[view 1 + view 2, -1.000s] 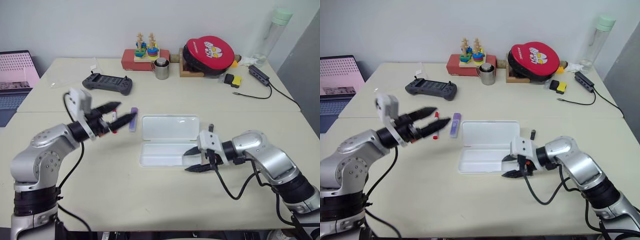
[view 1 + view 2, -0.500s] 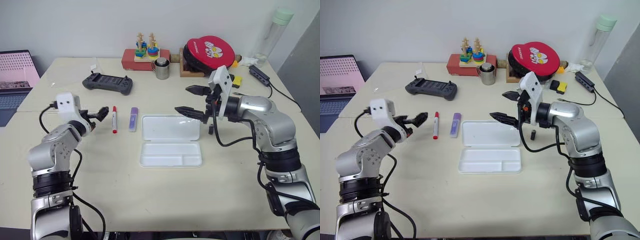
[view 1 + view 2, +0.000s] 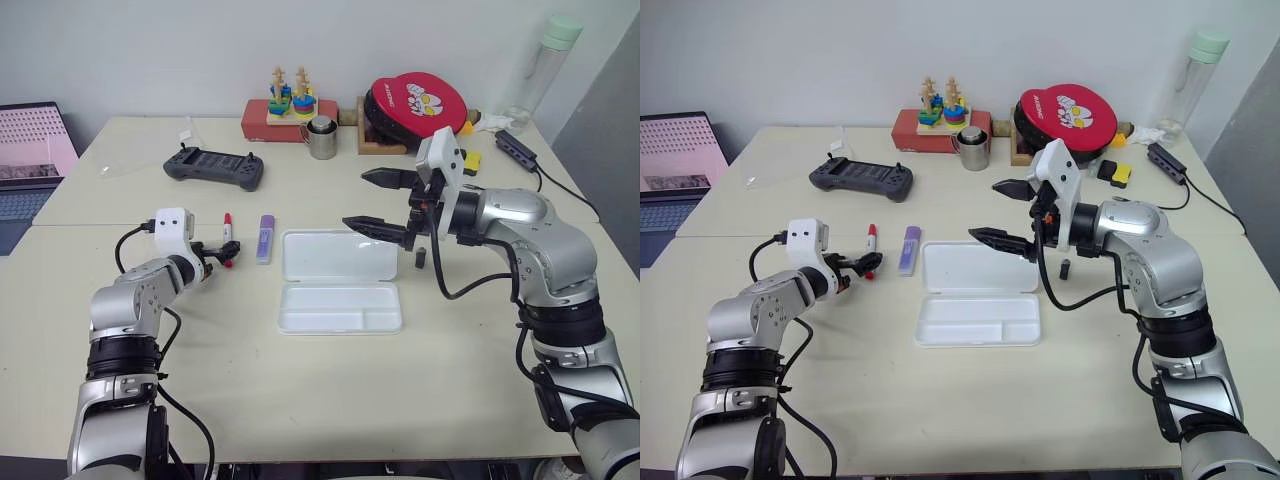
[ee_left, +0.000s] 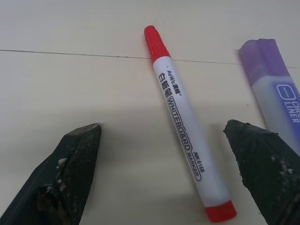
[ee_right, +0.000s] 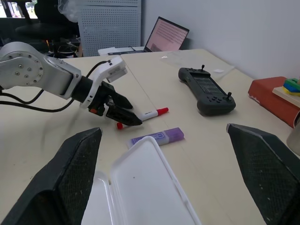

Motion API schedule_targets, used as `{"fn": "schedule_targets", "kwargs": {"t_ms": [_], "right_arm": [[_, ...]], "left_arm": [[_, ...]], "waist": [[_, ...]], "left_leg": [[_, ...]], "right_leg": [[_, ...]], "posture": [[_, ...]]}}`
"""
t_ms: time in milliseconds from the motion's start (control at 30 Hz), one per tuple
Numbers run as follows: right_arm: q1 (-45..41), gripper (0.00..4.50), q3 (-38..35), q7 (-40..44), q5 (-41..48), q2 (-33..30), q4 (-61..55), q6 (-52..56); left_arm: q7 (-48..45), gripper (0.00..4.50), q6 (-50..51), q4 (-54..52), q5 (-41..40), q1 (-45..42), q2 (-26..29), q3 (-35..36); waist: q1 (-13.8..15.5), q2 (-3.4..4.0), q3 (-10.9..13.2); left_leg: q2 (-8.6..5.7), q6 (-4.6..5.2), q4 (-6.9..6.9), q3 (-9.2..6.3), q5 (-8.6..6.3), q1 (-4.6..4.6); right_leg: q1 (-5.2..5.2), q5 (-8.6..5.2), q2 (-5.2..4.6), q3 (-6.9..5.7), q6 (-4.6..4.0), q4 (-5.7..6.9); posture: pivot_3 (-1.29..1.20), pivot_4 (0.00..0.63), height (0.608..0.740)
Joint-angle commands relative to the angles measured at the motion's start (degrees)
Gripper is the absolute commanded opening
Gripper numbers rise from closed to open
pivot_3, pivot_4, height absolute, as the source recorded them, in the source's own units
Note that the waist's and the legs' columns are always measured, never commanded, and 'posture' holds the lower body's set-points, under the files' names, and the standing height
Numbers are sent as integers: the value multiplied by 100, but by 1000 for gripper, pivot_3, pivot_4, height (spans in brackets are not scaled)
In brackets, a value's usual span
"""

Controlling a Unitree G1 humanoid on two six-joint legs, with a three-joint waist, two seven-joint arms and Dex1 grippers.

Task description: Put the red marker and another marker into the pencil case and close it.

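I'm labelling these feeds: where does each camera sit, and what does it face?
Eye views: head, looking down over table, both arms, open case.
Left wrist: along open left gripper, straddling red marker; highlighter beside.
Right wrist: along open right gripper, facing left gripper, case lid.
Shared: marker, highlighter.

red marker [image 4: 183,127] barrel: "AoWo", "WHITEBOARD MARKER", "AW-6168" (last part hard to read)
purple highlighter [image 4: 276,93] label: "LINER", line above cut off
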Motion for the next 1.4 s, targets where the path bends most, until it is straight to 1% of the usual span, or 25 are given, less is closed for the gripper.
{"fn": "schedule_targets", "kwargs": {"t_ms": [33,367,567,633,700,733,833,900,933,967,1000,1033,1067,1133,1167,1267,1400], "right_arm": [[-118,4500,-98,59,222,-96,-306,81],[-122,4500,-112,48,371,-144,-336,121],[-95,4500,-103,102,430,-194,-371,134],[-80,4500,-112,112,447,-213,-386,139],[-68,4500,-135,116,485,-248,-405,150],[-63,4500,-158,116,517,-270,-417,163],[-45,4500,-277,110,643,-350,-458,209],[-3,4500,-442,160,791,-488,-534,298],[85,4500,-588,272,953,-661,-656,401],[180,4500,-725,375,1110,-834,-774,491],[242,4500,-804,436,1218,-950,-853,550],[329,4500,-861,503,1307,-1083,-950,610],[382,4500,-884,529,1363,-1165,-1008,644],[551,4500,-859,544,1342,-1393,-1163,689],[632,4500,-863,515,1345,-1465,-1242,717],[813,4500,-873,388,1425,-1585,-1444,792],[1157,4500,-853,189,1437,-1737,-1826,948]], "left_arm": [[23,3739,-33,113,139,-71,-73,-39],[53,1614,6,75,226,-65,-183,59],[154,498,14,86,256,-41,-281,165],[188,430,-67,116,301,-58,-293,172],[-101,430,-546,-8,449,-67,-220,-55],[-196,430,-771,-104,410,-134,-247,-27],[-838,430,-1542,-475,144,-458,-260,59],[-1590,430,-1892,-893,-126,-673,-199,-34],[-2340,430,-1907,-1265,-333,-724,-83,-312],[-3061,430,-2005,-1578,-342,-736,82,-730],[-3526,430,-2070,-1752,-320,-727,201,-1021],[-3934,430,-2242,-1839,-155,-723,303,-1387],[-4137,430,-2374,-1853,-33,-727,361,-1598],[-4816,430,-2433,-1934,82,-722,494,-2182],[-5110,430,-2571,-1900,290,-710,603,-2502],[-5562,430,-2910,-1639,728,-729,752,-3024],[-5667,430,-3374,-955,1210,-890,617,-3334]], "waist": [[0,0,0],[12,0,0],[15,0,-1],[15,0,0],[17,0,0],[17,0,0],[22,-2,1],[24,-7,4],[30,-8,5],[32,-7,5],[32,-7,5],[31,-6,4],[15,9,-4],[14,14,-4],[11,13,-4],[-27,15,3],[20,14,4]], "left_leg": [[0,0,0,0,0,0],[-2,0,3,-2,0,-1],[-3,0,3,-2,0,-1],[-3,0,3,-2,0,-1],[-3,0,3,-2,0,-1],[-3,0,3,-2,0,-1],[-2,0,7,-4,0,-6],[-1,0,11,-8,0,-14],[-2,0,14,-11,0,-21],[1,-1,39,-26,0,-47],[1,-1,56,-35,-1,-67],[-2,-1,59,-36,-1,-76],[-5,-1,60,-35,-1,-79],[-15,-1,57,-29,-1,-77],[-15,0,55,-29,-1,-75],[-4,0,55,-21,-1,-74],[4,0,62,-19,-1,-75]], "right_leg": [[0,0,0,0,0,1],[1,0,-3,-1,0,1],[1,0,-3,-1,0,1],[2,0,-3,-1,0,1],[2,0,-3,-1,0,2],[2,0,-4,-1,0,1],[0,0,-4,-4,0,-1],[-3,0,-4,-7,0,-4],[-4,0,-4,-7,0,-5],[-10,0,-6,-10,0,-6],[-18,0,-7,-15,0,-6],[-23,0,-10,-15,0,-5],[-23,0,-14,-16,0,-7],[-22,0,-21,-12,0,-9],[-21,0,-22,-11,0,-5],[-22,0,-9,-7,0,-1],[-24,0,1,-6,0,10]], "posture": [[0,150,740],[0,150,740],[0,150,740],[0,150,740],[0,150,740],[0,150,740],[0,150,740],[0,150,740],[0,150,740],[0,150,740],[0,150,740],[0,150,740],[0,150,740],[0,150,740],[0,150,740],[0,150,740],[0,150,740]]}}
